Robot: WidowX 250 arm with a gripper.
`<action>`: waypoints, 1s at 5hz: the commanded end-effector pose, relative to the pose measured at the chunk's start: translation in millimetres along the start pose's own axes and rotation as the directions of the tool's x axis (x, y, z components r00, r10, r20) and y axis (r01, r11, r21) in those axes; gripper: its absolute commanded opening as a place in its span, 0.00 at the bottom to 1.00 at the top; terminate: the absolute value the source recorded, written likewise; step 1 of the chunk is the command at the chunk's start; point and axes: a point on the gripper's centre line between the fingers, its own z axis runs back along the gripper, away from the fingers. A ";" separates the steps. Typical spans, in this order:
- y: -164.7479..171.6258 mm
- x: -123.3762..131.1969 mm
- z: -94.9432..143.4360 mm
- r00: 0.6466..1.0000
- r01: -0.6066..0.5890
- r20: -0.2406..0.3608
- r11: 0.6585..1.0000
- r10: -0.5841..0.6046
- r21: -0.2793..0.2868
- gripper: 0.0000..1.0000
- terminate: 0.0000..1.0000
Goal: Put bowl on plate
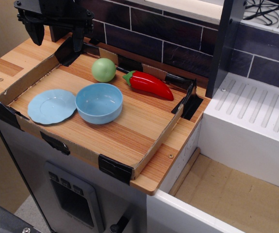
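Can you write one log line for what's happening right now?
gripper: open, raised, empty | bowl: on board beside plate | step: not started

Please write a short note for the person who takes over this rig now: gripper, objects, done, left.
Gripper: black, open, empty, raised over the back-left corner of the tray.
Deep light-blue plastic bowl: upright on the wooden board, beside the flat light-blue plate, on its right, rims about touching.
Done: nothing; the bowl is not on the plate.
Left: grasp the bowl, lift it, set it on the plate.

One bowl (pixel 99 102), one plate (pixel 51 106), one green ball (pixel 104 70), one red pepper (pixel 149 84), one end effector (pixel 56 30).
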 end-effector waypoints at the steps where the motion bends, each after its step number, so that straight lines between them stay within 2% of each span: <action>1: 0.0 0.0 0.0 1.000 0.000 0.000 1.000 0.000 0.000 1.00 0.00; 2: -12.2 -13.0 -10.6 0.982 0.175 -0.058 0.983 -0.178 -0.055 1.00 0.00; 4: -30.0 -29.4 -25.1 0.914 0.374 -0.066 0.896 -0.400 -0.241 1.00 0.00; 5: -35.0 -35.7 -38.7 0.887 0.435 -0.045 0.865 -0.459 -0.250 1.00 0.00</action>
